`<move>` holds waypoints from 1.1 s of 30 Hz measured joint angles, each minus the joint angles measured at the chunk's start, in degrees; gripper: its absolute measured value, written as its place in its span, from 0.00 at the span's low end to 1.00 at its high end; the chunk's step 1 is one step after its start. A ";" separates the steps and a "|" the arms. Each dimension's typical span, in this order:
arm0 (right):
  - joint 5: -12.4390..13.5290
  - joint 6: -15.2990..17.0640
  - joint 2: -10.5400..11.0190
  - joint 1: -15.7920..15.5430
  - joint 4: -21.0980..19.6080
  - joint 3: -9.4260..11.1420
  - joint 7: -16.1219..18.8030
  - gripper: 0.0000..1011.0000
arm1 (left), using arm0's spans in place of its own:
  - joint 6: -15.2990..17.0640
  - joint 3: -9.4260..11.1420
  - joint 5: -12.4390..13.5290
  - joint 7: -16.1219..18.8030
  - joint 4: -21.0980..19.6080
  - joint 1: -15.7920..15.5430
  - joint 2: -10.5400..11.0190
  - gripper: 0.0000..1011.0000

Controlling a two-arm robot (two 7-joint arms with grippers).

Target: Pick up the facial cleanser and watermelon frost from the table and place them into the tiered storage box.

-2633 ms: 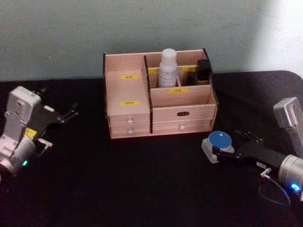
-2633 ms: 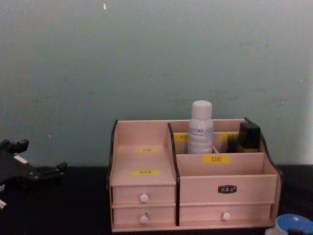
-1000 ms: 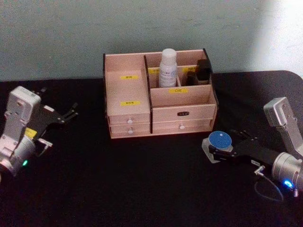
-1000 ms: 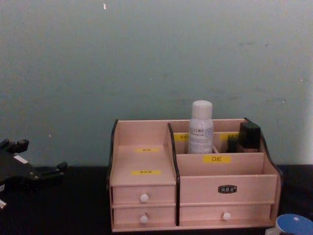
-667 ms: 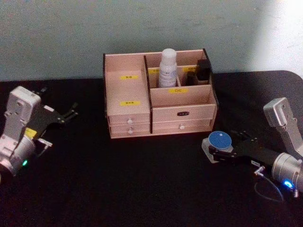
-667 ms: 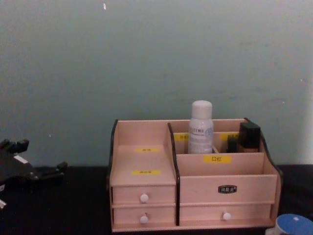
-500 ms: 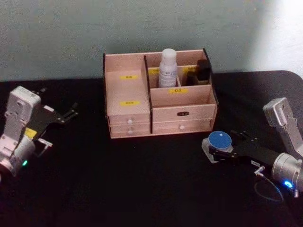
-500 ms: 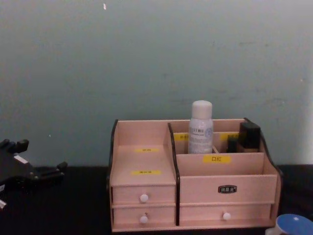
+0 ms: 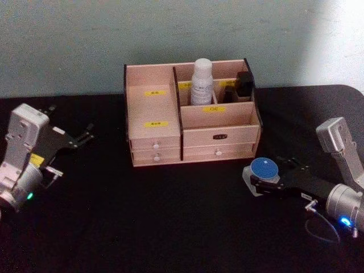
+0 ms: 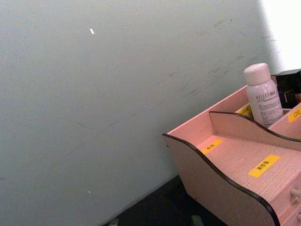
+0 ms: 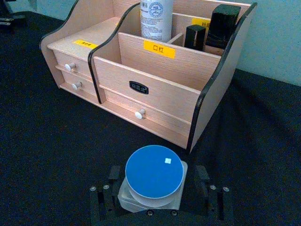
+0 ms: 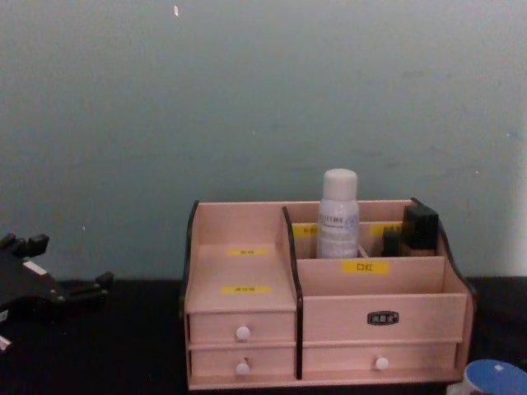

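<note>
- The facial cleanser (image 9: 202, 82) stands upright in a rear compartment of the tiered storage box (image 9: 153, 122). The box sits at the middle of the counter's (image 9: 170, 222) far edge, so that half of the task looks done.
- The watermelon frost (image 9: 263, 169) sits lid up on the counter toward the right edge, just in front of the box's right front corner.
- The right claw (image 11: 156, 176) lies low over the counter with a finger on each side of the jar's glass body, below the blue lid. The fingers appear open around it, not yet in a hold that should keep the jar level for lifting.
- The box's wide, low-walled front compartment seems the easiest place to set the jar.
- The left claw (image 9: 85, 133) hangs parked near the left edge, fingers apart, well away from the box.
</note>
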 joint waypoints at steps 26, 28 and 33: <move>0.05 -0.01 0.04 0.01 0.00 -0.02 -0.01 0.90 | 0.00 0.00 0.00 0.00 0.00 0.00 0.00 0.99; 0.05 -0.01 0.04 0.01 0.00 -0.02 0.00 0.86 | 0.00 0.00 0.00 0.00 0.00 0.00 0.00 0.99; 0.05 -0.01 0.04 0.01 0.00 -0.02 0.00 0.73 | 0.00 0.00 0.00 0.00 0.00 0.00 0.00 0.99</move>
